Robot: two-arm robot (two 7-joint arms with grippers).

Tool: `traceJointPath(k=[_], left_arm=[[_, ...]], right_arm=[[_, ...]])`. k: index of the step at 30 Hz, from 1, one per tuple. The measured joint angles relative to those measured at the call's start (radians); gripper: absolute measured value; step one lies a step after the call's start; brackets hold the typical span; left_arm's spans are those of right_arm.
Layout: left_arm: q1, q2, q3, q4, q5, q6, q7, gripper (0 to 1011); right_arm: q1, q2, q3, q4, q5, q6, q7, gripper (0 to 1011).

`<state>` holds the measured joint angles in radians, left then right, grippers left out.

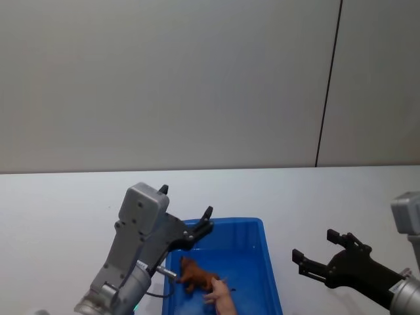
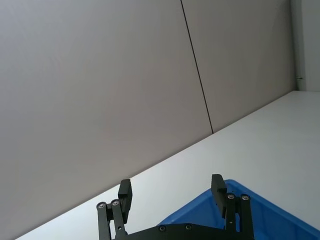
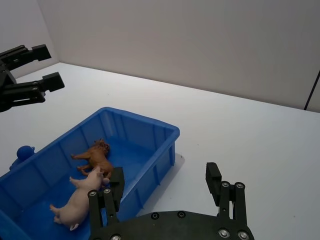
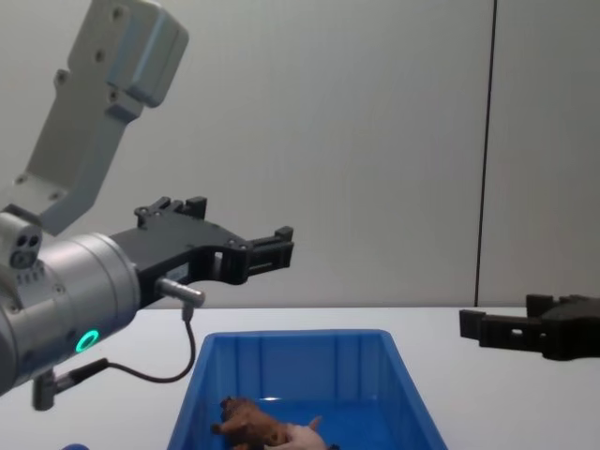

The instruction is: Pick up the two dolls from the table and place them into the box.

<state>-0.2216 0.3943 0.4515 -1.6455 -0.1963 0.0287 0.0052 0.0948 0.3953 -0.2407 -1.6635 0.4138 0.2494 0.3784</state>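
**A:** Head view check. Where are the dolls?

**B:** Both are inside the box (image 1: 226, 222). The lion (image 1: 195, 275) is on the box floor, closer to the left wall than the right. The pig (image 1: 222, 300) is just behind it, toward the box's near end.

**A:** Touching?

**B:** Looks like it. In the right wrist view the pig's head sits against the lion's rear. The lion's mane end points to the box's far wall.

**A:** Upright?

**B:** The lion looks tipped on its side, legs out. The pig looks the same, but I can't say for sure.

**A:** Left gripper?

**B:** The left gripper (image 1: 186, 201) is raised above the box's far left corner, well clear of the rim. Its fingers are spread wide with nothing between them. The left wrist view shows the box's far right corner by the right-hand finger.

**A:** Right gripper?

**B:** The right gripper (image 1: 314, 244) is off to the right of the box, apart from its right wall, above the table (image 1: 65, 203). Its jaws are apart and it holds nothing.

**A:** Anything else near the box?

**B:** There's a small blue rounded object (image 3: 22, 151) just outside the box's left wall, toward the near end. I can't tell what it is. Beyond the box's far side is a grey wall (image 1: 164, 79) with a dark vertical seam (image 1: 328, 85).
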Motion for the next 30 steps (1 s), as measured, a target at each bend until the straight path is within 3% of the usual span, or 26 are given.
traceJointPath(k=[15,30], left_arm=[[0.114,0.091,-0.020,-0.120,-0.033,0.125,0.114,1001],[0.204,0.140,-0.037,-0.161,-0.103,0.221,0.203,1001]], right_arm=[[-0.016,0.019,0.010,-0.011,0.008,-0.007,-0.005,1001],[-0.021,0.024,0.013,-0.014,0.010,-0.009,-0.006,1001]])
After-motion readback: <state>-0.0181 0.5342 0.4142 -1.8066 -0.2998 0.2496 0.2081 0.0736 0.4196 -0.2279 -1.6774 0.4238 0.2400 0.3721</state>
